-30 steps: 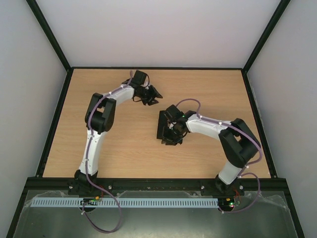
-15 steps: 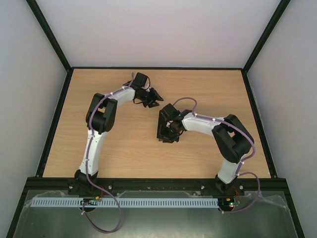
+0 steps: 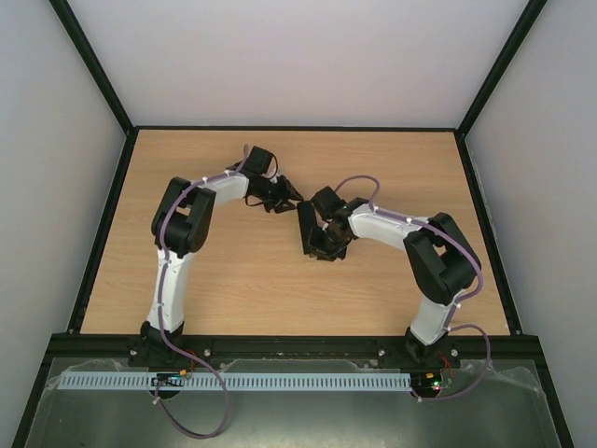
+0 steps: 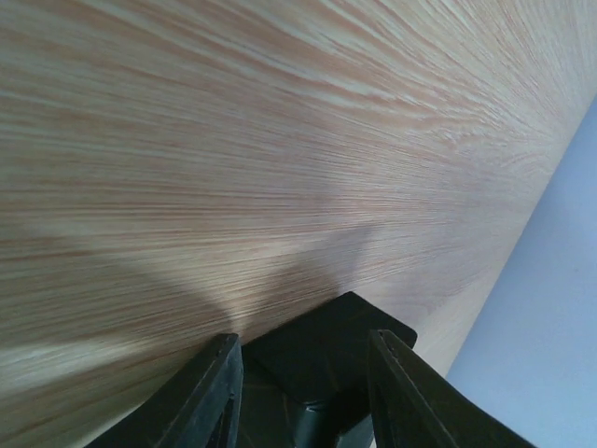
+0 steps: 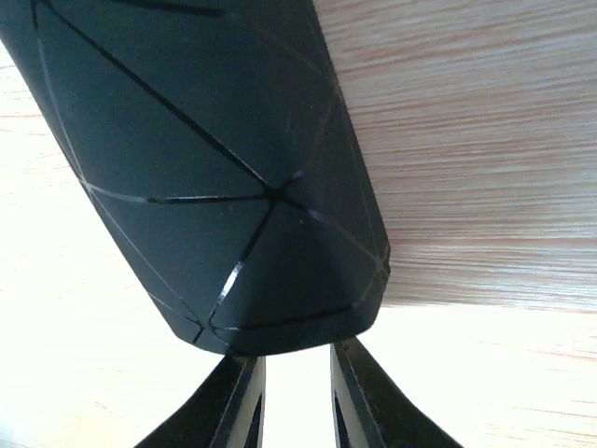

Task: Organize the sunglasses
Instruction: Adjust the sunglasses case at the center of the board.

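The sunglasses could not be made out in any view, so where they lay could not be told from these pictures. At the centre of the table (image 3: 215, 280) the top view showed a black case (image 3: 306, 227) with its long side running roughly from 12 to 6 o'clock, much of it covered by the right arm's wrist. The right gripper (image 3: 320, 245) sat over the case's 5 o'clock end. In its own wrist view the case (image 5: 205, 168) filled the upper half, its faceted black surface cut off at the top and left edges. The right gripper (image 5: 294, 359) had its two fingers drawn close together, their tips meeting the case's near end, so they appeared pinched on it, though the contact itself was hidden under the case's edge. The left gripper (image 3: 289, 197) hovered just beside the case's far end, at about 10 o'clock from it. From the left wrist, the left gripper (image 4: 303, 336) showed its fingers part-way apart with a dark thing (image 4: 326, 369) between them. That thing was cut off by the bottom edge and too dim to name, and whether the fingers clasped it could not be told.
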Controlling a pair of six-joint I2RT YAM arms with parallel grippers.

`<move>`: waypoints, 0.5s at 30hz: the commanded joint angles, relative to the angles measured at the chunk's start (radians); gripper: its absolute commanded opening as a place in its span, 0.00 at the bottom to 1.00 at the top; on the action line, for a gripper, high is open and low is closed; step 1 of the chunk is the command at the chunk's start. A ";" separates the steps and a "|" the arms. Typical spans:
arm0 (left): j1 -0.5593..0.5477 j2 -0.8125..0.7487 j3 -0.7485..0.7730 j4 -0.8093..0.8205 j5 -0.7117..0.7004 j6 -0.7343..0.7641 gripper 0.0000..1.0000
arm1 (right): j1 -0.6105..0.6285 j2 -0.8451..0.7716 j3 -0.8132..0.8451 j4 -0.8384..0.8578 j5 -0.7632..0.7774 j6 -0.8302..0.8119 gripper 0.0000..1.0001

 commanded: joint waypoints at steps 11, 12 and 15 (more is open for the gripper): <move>-0.001 -0.130 -0.195 -0.008 -0.021 0.001 0.39 | -0.099 0.019 0.087 -0.150 0.103 -0.090 0.22; -0.001 -0.148 -0.210 -0.005 -0.023 0.000 0.39 | -0.103 0.024 0.096 -0.158 0.109 -0.095 0.22; 0.000 -0.190 -0.258 0.005 -0.026 -0.006 0.39 | -0.113 0.044 0.132 -0.177 0.126 -0.110 0.22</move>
